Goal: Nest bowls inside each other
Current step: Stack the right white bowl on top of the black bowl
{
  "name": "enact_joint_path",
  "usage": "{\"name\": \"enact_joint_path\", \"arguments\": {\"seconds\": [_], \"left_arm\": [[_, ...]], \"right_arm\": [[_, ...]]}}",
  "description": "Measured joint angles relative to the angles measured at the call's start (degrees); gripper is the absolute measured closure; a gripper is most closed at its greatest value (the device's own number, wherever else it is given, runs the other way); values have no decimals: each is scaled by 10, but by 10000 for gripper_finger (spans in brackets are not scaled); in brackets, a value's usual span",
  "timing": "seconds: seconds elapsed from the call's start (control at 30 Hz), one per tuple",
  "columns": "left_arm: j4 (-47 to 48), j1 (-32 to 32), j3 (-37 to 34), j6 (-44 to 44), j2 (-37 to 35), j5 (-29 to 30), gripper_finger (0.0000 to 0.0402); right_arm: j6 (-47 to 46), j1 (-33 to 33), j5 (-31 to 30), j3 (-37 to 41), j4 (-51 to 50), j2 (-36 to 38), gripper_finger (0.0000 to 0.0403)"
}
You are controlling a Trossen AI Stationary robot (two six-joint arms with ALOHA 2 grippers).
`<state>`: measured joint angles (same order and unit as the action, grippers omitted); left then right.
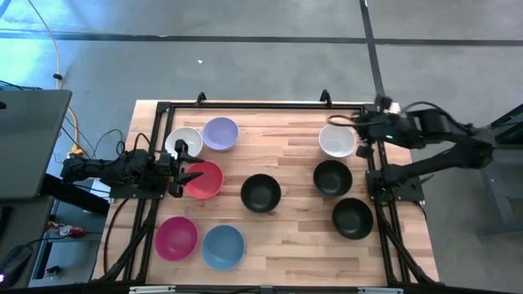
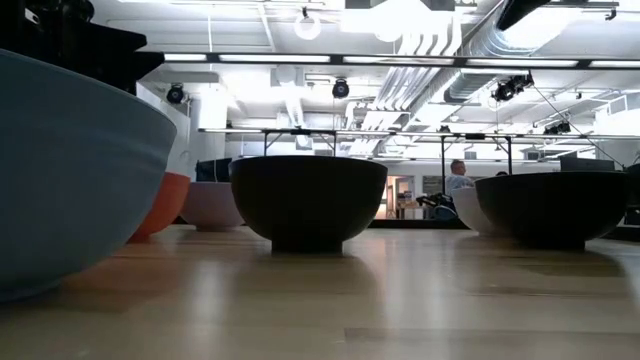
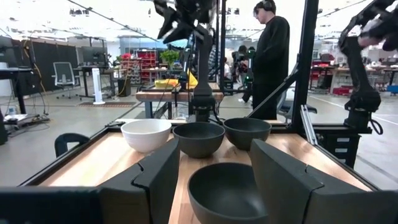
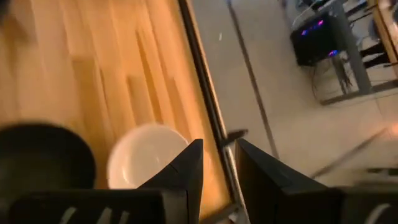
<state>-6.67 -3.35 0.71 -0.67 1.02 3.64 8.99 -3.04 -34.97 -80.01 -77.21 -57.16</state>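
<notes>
On the wooden table (image 1: 286,139) nine bowls sit apart, none nested. Along the left side lie a white bowl (image 1: 183,143), a lavender bowl (image 1: 220,133), a red bowl (image 1: 203,179), a magenta pink bowl (image 1: 176,238) and a light blue bowl (image 1: 223,246). One black bowl (image 1: 261,193) stands near the middle; toward the right are a second white bowl (image 1: 337,140) and two more black bowls (image 1: 333,177) (image 1: 352,217). The left gripper (image 1: 181,167) hangs at the left rim of the red bowl, its fingers (image 3: 155,177) spread open and holding nothing (the centre black bowl shows between them in the left wrist view). The right gripper (image 1: 362,135) is just beside the right-hand white bowl, at the table's right edge, its fingers (image 4: 186,171) slightly parted and empty
</notes>
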Motion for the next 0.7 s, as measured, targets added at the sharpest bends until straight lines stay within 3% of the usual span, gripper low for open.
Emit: {"name": "enact_joint_path", "arguments": {"seconds": [0.2, 0.4, 0.53, 0.7], "left_arm": [[18, 0, 0, 0, 0, 0, 216], [26, 0, 0, 0, 0, 0, 216], [26, 0, 0, 0, 0, 0, 216], [26, 0, 0, 0, 0, 0, 216]], "right_arm": [[52, -168, 87, -31, -69, -87, 318], [131, -328, 222, -32, -30, -141, 318], [188, -410, 327, -32, 13, -176, 318], [240, -481, 395, -32, 20, -231, 318]]}}
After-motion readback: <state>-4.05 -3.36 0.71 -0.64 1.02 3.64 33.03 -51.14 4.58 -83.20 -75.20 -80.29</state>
